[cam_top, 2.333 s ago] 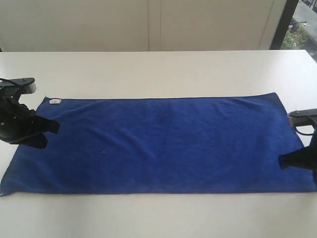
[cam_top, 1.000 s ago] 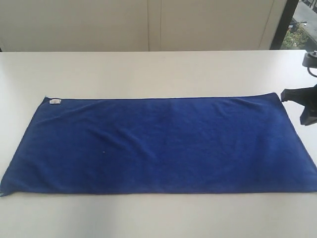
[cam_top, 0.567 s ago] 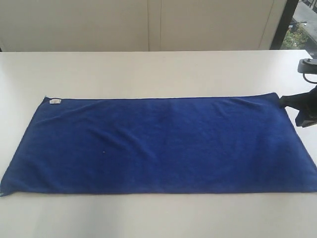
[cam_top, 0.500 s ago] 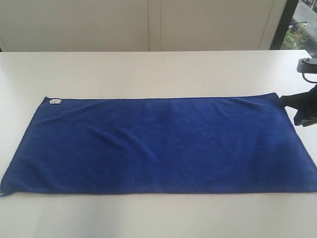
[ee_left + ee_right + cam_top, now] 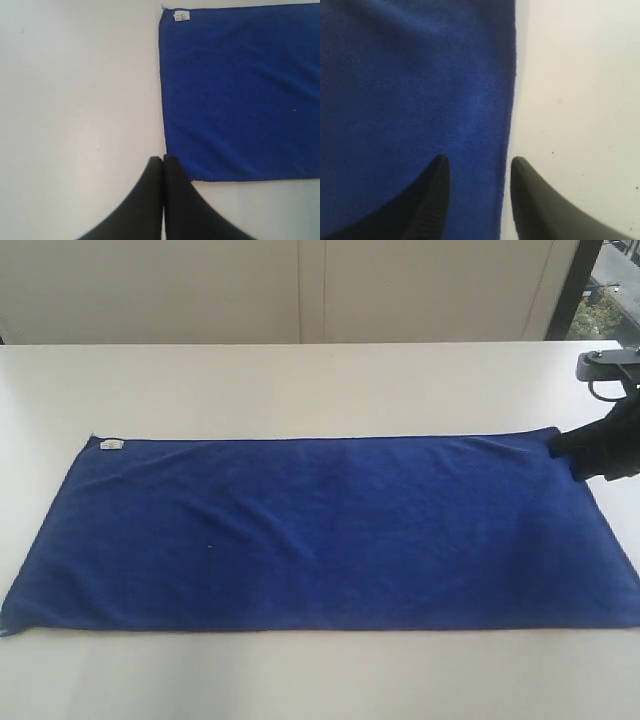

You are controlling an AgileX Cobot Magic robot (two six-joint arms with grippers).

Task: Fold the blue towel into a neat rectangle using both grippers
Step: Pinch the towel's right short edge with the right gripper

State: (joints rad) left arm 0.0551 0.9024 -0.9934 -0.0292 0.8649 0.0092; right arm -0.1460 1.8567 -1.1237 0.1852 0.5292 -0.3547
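Note:
The blue towel (image 5: 320, 530) lies spread flat on the white table (image 5: 300, 380), with its white label (image 5: 111, 445) at the far left corner. At the far right corner stands my right gripper (image 5: 562, 452). In the right wrist view this gripper (image 5: 479, 162) is open, one finger over the towel (image 5: 415, 90) and the other over bare table, with the towel's edge between them. The left gripper (image 5: 163, 159) is shut with nothing in it, beside the towel's (image 5: 240, 95) short left edge near the front corner. It does not show in the exterior view.
A pale wall runs behind the table, and a dark window frame (image 5: 575, 290) stands at the back right. Bare table surface surrounds the towel on all sides.
The right gripper has opened and shifted left onto the towel's far right corner. The left arm, which stood at the towel's left end earlier, has left the exterior view.

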